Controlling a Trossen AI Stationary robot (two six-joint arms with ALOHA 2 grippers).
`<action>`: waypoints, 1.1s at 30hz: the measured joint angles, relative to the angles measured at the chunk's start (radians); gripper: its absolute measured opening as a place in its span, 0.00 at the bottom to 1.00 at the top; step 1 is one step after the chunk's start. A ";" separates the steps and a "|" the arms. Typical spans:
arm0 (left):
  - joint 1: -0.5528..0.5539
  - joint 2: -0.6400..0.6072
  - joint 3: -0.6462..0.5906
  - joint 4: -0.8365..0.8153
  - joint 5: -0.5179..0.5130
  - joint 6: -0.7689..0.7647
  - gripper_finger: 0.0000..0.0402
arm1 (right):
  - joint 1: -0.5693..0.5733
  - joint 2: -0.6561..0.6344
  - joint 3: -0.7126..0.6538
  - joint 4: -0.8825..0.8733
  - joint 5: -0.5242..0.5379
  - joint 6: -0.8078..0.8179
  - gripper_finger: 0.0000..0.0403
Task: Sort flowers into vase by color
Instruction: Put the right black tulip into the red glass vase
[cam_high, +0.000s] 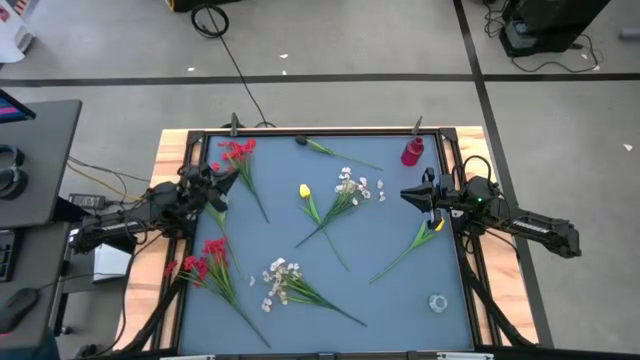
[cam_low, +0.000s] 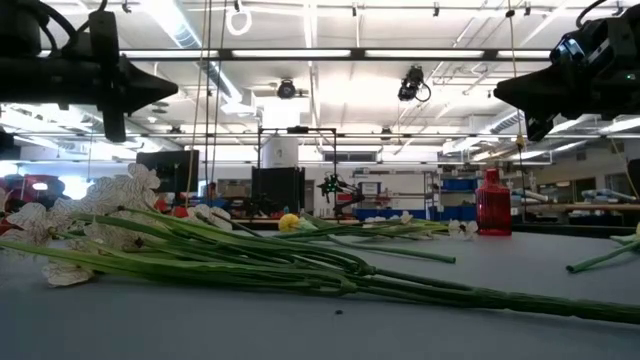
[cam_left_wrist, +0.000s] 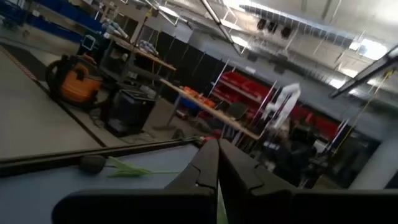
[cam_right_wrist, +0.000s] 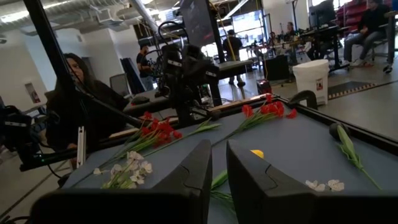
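L gripper (cam_high: 212, 190) fingers shut and empty above table's left. R gripper (cam_high: 412, 195) slightly apart, empty, near red vase (cam_high: 412, 151).

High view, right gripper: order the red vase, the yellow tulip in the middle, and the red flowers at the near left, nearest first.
From the right gripper:
1. Red vase, far right corner.
2. Yellow tulip, mat's middle.
3. Red flowers, near left.
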 joint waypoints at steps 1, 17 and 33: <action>0.000 0.000 0.000 0.002 -0.001 -0.004 0.03 | 0.000 0.000 0.000 0.000 0.000 0.000 0.15; 0.000 0.001 0.000 -0.006 -0.054 -0.016 0.03 | 0.000 0.000 0.000 0.004 0.000 0.000 0.15; 0.001 0.001 0.000 -0.033 -0.076 0.051 0.03 | 0.000 0.000 0.000 0.004 0.000 0.000 0.15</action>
